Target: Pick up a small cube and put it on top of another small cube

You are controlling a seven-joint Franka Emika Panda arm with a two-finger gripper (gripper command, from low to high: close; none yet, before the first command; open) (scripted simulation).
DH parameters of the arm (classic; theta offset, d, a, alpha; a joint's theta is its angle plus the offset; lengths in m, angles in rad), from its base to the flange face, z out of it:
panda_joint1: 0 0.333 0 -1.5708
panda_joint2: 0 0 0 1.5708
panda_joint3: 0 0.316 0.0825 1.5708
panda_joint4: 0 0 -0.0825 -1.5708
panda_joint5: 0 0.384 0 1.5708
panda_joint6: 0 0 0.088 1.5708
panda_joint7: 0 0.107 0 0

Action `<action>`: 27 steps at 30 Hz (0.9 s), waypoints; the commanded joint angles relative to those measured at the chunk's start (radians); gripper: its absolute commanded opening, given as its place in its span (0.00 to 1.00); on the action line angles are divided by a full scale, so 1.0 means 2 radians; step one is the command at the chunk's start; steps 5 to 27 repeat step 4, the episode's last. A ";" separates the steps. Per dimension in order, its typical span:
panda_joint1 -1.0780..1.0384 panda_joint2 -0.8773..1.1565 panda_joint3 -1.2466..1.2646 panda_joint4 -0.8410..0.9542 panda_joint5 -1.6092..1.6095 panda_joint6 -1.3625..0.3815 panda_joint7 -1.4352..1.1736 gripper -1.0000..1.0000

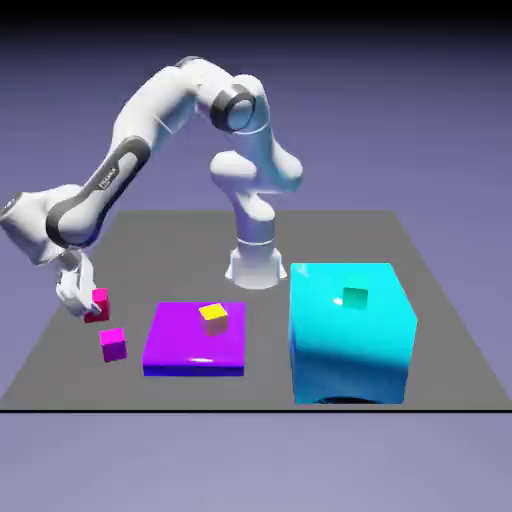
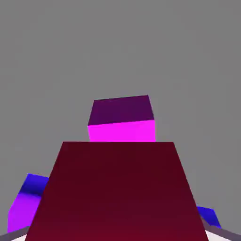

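My gripper (image 1: 92, 312) is shut on the small crimson cube (image 1: 99, 303) at the exterior view's left and holds it above the table. In the hand view that crimson cube (image 2: 120, 193) fills the lower half and hides the finger tips. The small magenta cube (image 1: 113, 344) sits on the grey table just below and slightly right of the held cube. The hand view shows this magenta cube (image 2: 122, 120) just beyond the crimson one's far edge, apart from it.
A flat purple block (image 1: 195, 340) with a small yellow cube (image 1: 213, 318) on top lies right of the magenta cube. A big cyan block (image 1: 350, 335) carries a small teal cube (image 1: 354, 298). The robot's base (image 1: 255, 262) stands behind them.
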State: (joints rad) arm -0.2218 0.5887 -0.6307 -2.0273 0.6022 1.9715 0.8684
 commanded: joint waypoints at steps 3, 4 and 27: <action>0.000 0.001 0.001 -0.001 -0.001 0.001 0.000 1.00; 0.000 -0.012 -0.008 0.012 -0.014 -0.021 0.009 1.00; 0.000 -0.012 -0.008 0.012 -0.014 -0.021 0.009 1.00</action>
